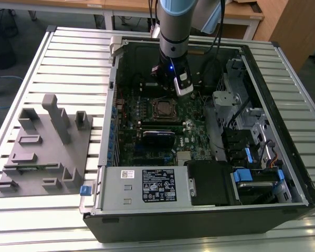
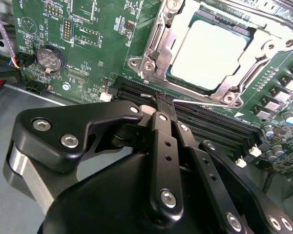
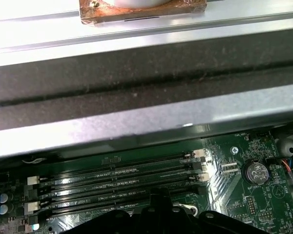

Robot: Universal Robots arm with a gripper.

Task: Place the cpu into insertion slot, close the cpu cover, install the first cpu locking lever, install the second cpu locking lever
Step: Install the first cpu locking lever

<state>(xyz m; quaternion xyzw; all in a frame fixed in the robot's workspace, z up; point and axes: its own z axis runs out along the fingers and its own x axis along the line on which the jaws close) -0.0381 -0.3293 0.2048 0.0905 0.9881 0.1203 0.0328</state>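
Note:
The cpu lies flat in the insertion slot, its pale metal top showing through the window of the cpu cover, which rests down over it. In the exterior view the cpu sits mid-board inside the open computer case. My gripper hangs just off the socket's edge, above the black memory slots. Its black fingers meet at the tips with nothing between them. From the exterior view my gripper hovers just behind the socket. A thin lever wire runs along the socket's near side.
A coin battery sits on the green board beside the socket. The case wall rises close behind the memory slots. A black card, a drive cage and the power supply crowd the case. A grey fixture stands outside.

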